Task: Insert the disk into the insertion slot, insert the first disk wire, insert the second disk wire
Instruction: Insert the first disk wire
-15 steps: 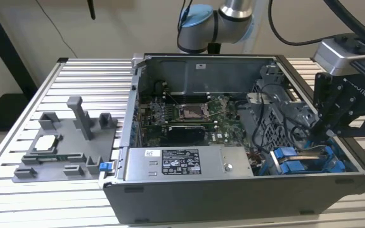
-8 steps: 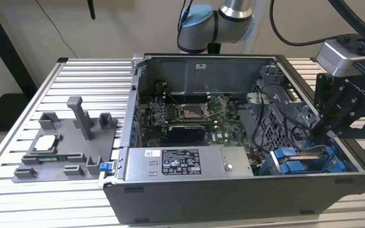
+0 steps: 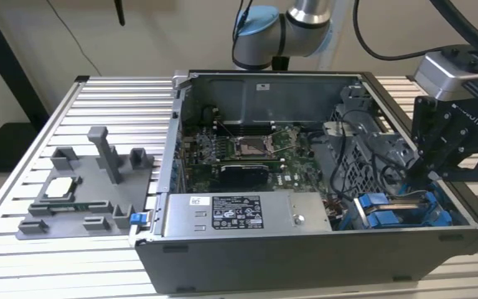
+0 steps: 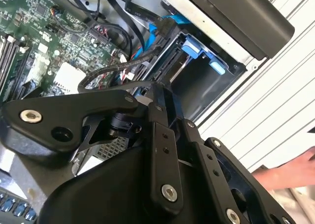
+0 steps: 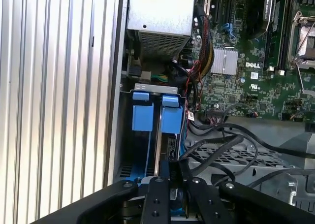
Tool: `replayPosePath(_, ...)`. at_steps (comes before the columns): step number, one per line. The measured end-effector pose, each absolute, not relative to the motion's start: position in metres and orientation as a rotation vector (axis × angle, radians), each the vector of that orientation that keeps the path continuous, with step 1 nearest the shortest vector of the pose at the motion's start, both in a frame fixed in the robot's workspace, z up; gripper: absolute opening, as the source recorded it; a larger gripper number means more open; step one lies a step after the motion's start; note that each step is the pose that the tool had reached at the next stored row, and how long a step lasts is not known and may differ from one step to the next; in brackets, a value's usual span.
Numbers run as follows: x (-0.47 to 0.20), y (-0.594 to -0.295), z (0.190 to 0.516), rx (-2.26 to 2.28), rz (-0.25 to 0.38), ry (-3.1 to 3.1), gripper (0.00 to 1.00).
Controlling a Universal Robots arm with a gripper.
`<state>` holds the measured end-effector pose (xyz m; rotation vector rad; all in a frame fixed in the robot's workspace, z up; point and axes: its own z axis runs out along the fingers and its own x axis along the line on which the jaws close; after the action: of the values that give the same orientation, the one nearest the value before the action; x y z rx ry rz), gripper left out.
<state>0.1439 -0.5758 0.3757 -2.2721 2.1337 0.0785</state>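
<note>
Where the disk (image 5: pixel 171 120) stands in the insertion slot (image 5: pixel 155 88), the fingers (image 5: pixel 164 169) sit together — tips hidden.

soft even light — computer case (image 3: pixel 305 268) shadowed inside, table slats (image 3: pixel 23 261) faintly glaring

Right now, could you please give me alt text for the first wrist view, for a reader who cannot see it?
The gripper sits close to the insertion slot of an open computer case, where two blue carrier tabs stand side by side. Black cables and a green motherboard lie beside the slot.
</note>
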Motion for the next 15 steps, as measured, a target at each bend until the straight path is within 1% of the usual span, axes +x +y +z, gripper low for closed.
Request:
replayPosePath(2, 0.144, -0.576, 0.376, -2.277, 0.090, 2.138, 0.00)
replayPosePath(6, 0.150, -0.576, 0.374, -2.294, 0.138, 2.158, 0.00)
replayPosePath(15, 0.169, -0.576, 0.367, -2.300, 0.168, 2.163, 0.00)
